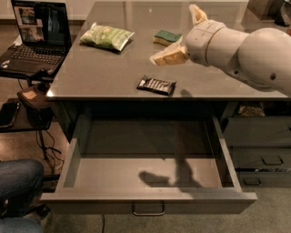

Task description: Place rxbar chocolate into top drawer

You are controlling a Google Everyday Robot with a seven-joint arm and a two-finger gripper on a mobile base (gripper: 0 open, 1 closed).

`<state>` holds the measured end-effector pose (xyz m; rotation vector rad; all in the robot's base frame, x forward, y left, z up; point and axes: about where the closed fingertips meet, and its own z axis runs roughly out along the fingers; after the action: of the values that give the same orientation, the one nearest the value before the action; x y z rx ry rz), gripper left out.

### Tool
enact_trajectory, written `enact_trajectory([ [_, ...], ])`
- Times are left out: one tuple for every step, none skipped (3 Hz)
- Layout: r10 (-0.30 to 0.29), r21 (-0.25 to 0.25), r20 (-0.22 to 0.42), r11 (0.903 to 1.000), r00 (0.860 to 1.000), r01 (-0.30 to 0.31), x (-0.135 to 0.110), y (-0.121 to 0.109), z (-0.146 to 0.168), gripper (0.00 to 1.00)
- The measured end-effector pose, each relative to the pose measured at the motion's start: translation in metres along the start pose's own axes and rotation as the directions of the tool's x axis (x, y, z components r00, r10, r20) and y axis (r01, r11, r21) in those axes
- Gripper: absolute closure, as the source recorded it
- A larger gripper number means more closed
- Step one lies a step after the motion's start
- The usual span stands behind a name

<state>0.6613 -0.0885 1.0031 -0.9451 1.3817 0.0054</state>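
The rxbar chocolate, a small flat black wrapper with white markings, lies on the grey counter near its front edge. My gripper hangs above the counter, just behind and to the right of the bar, not touching it. It is open and empty, one pale finger pointing left and the other pointing up. The top drawer is pulled wide open below the bar. Its inside is bare, and a curved metal handle is on its front.
A pale green chip bag and a green-and-yellow sponge lie farther back on the counter. A laptop stands on a side table at left. A person's leg is at lower left. Dark drawers are at right.
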Motion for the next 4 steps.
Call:
enact_trajectory([
  [0.005, -0.01, -0.003, 0.9999, 1.0, -0.005, -0.001, 0.0, 0.002, 0.0],
  [0.054, -0.064, -0.024, 0.9964, 0.998, -0.056, 0.006, -0.006, 0.007, 0.0],
  [0.127, -0.19, -0.101, 0.971, 0.987, -0.145, 0.034, 0.008, 0.007, 0.0],
  [0.127, -0.19, -0.101, 0.971, 0.987, -0.145, 0.034, 0.008, 0.008, 0.0],
])
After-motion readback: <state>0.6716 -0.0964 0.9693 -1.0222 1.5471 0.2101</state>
